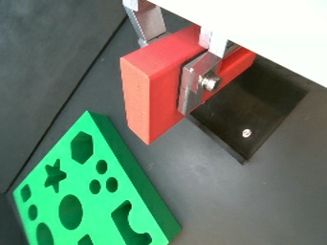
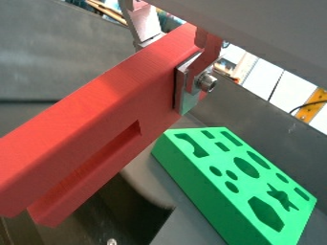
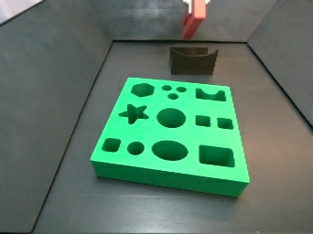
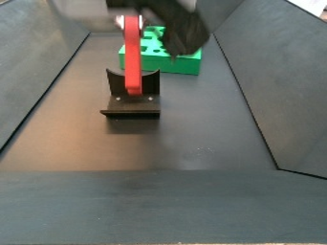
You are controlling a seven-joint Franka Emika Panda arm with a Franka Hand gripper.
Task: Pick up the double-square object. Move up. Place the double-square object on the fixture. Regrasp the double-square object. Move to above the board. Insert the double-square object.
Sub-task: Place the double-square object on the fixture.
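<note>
My gripper (image 1: pixel 173 50) is shut on the red double-square object (image 1: pixel 160 91), with its silver fingers (image 1: pixel 202 78) clamped on the two flat faces at one end. The piece is held at a slant, just above the dark fixture (image 1: pixel 250 110). In a side view the red piece (image 4: pixel 132 62) slopes down over the fixture (image 4: pixel 132 100), its lower end close to the dip; I cannot tell whether it touches. Another side view shows the piece (image 3: pixel 196 16) above the fixture (image 3: pixel 192 60). The notched side of the piece (image 2: pixel 102 124) shows in a wrist view. The green board (image 3: pixel 171 132) lies flat, apart from the fixture.
The board (image 1: pixel 90 191) with its star, hexagon, round and square cut-outs lies beside the fixture on the dark floor. Sloping dark walls (image 4: pixel 250 86) close in the workspace on both sides.
</note>
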